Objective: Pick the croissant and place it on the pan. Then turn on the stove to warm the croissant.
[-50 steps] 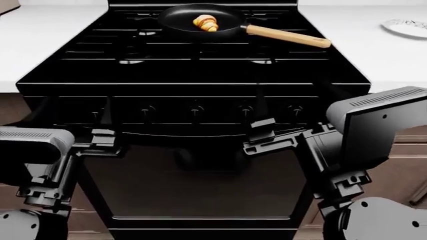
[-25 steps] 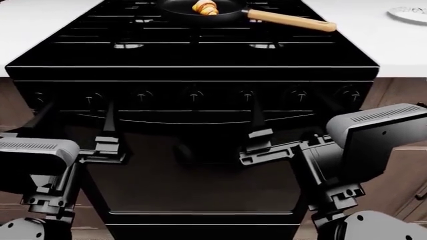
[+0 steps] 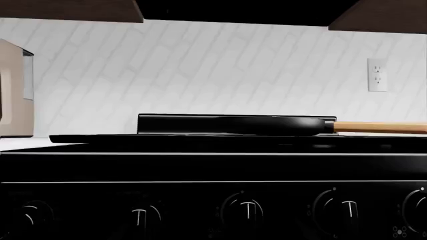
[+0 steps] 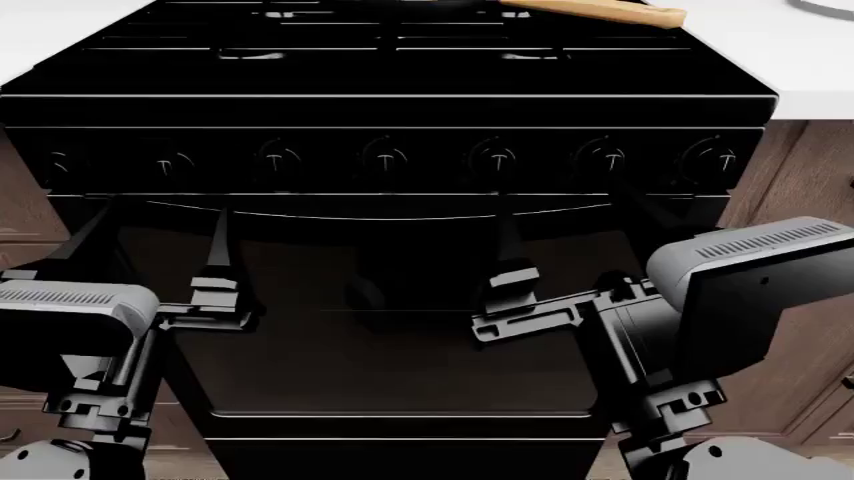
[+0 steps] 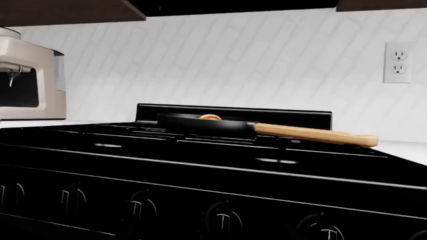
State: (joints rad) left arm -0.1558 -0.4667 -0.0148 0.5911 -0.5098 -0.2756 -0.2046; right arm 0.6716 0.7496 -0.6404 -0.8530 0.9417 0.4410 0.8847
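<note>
The black stove fills the head view, its row of front knobs facing me. Only the pan's wooden handle shows there, at the top edge. In the right wrist view the pan sits on a back burner, and a sliver of the croissant rises above its rim. The pan is edge-on in the left wrist view, hiding the croissant. My left gripper and right gripper hang open and empty before the oven door, below the knobs.
White counters flank the stove, with a white plate at the far right. A beige appliance stands on the left counter. A wall outlet is on the tiled backsplash. Brown cabinets sit beside the oven.
The head view has dropped: the stove top slid upward, the pan and croissant left the frame, and the whole knob row came into view. Both grippers sit slightly lower.
</note>
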